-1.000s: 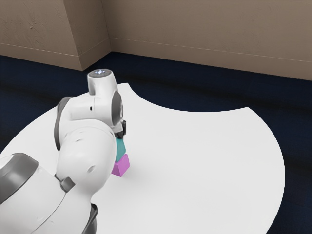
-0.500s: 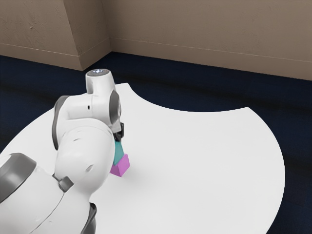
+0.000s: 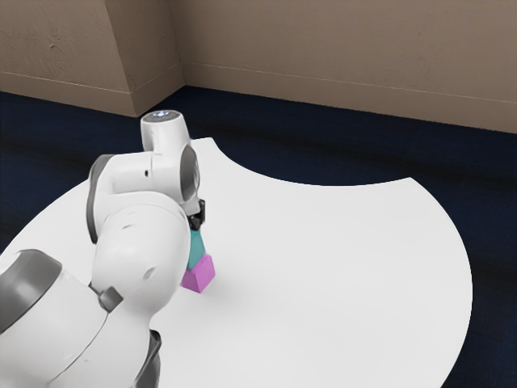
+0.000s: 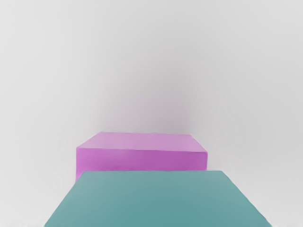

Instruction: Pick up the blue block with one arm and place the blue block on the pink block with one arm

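Blue block: the blue block hung or sat directly under our gripper, just above the pink block. We could not tell whether the two touched.
Gripper: the arm hid most of it, so we could not tell if it was clenched on the block or released.
Handling: we judged the blue block rigid, light and not fragile. Its smooth faces may slip, so two opposite side faces, near the middle, seemed the best hold.
Edges: the pink block had a small flat top, so we judged an off-centre landing could tip.
Room: the table was open toward the exterior view's right, its rim well apart.
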### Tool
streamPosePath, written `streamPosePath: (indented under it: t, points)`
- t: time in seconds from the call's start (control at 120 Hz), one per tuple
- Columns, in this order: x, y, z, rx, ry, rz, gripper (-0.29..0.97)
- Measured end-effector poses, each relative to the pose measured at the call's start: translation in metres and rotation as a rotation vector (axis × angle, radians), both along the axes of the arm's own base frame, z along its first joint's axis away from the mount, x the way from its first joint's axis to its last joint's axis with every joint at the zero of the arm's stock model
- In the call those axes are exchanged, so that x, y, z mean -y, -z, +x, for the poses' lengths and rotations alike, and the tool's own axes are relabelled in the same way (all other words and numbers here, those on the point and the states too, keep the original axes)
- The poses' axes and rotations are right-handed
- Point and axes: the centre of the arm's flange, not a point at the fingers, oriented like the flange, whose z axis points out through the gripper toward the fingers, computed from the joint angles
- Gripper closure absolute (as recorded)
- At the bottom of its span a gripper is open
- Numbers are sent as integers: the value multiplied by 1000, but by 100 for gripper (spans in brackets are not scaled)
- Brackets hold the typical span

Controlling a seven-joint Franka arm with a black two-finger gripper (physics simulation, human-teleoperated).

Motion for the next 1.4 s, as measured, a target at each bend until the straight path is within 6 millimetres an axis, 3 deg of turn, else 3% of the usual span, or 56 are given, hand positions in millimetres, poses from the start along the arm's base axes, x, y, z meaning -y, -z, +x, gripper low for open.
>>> streamPosePath:
  t: [1.017,1.217,1.4]
  points:
    - [7,8,6,-2,3,-11,32]
    - [6,9,5,-8,3,-7,14]
    - [7,8,5,-11,4,-6,6]
